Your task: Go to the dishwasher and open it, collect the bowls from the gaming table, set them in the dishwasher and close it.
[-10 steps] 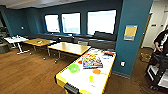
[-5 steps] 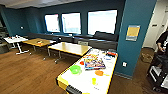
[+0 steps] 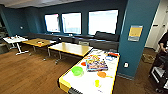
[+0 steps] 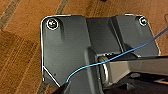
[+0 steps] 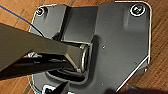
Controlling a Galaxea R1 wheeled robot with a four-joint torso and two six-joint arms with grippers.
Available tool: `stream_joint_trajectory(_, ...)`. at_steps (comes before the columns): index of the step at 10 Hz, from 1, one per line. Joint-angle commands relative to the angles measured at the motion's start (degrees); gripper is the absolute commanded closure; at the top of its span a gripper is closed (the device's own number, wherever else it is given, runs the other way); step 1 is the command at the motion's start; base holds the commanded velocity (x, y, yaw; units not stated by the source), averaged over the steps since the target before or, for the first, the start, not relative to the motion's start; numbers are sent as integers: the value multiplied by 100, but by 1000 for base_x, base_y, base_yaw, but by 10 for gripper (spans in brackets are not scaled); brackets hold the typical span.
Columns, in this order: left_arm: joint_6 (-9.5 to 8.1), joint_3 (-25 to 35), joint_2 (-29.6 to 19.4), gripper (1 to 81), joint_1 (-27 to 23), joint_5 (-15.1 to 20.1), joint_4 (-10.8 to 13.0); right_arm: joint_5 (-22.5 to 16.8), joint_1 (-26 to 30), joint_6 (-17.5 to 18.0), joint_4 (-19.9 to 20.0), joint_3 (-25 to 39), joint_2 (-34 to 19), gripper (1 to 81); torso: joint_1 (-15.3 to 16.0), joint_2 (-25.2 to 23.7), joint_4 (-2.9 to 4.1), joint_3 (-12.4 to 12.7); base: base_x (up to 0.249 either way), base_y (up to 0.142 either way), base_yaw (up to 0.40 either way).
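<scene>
The gaming table, with a white top and a yellow rim, stands close ahead, right of centre in the head view. A lime green bowl sits on its near left part. Beside the bowl lie colourful game boxes, flat orange discs and a small yellow piece. The dishwasher is out of view. Both wrist views look down past the robot's own dark plate onto the wooden floor.
Wood-topped tables and a white table stand to the left, before a dark bench under the windows. A teal pillar rises right behind the gaming table. A person and a dark cart are at the right edge.
The whole head view has shifted a little: the camera has come closer to the gaming table, which now sits slightly lower and larger in the picture.
</scene>
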Motion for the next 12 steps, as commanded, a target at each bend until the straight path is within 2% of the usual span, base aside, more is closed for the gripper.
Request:
stream_joint_trajectory(1, 21, -3, -1, 10, -270, 272, -18, -264, 247, -20, -20, 21, 4, 10, 0, 0, 0, 0, 69, 82, 0)
stream_joint_trajectory(12, 21, -3, 8, 10, -270, 272, -18, -264, 247, -20, -20, 21, 12, 10, 2, 0, 0, 0, 12, 86, 0)
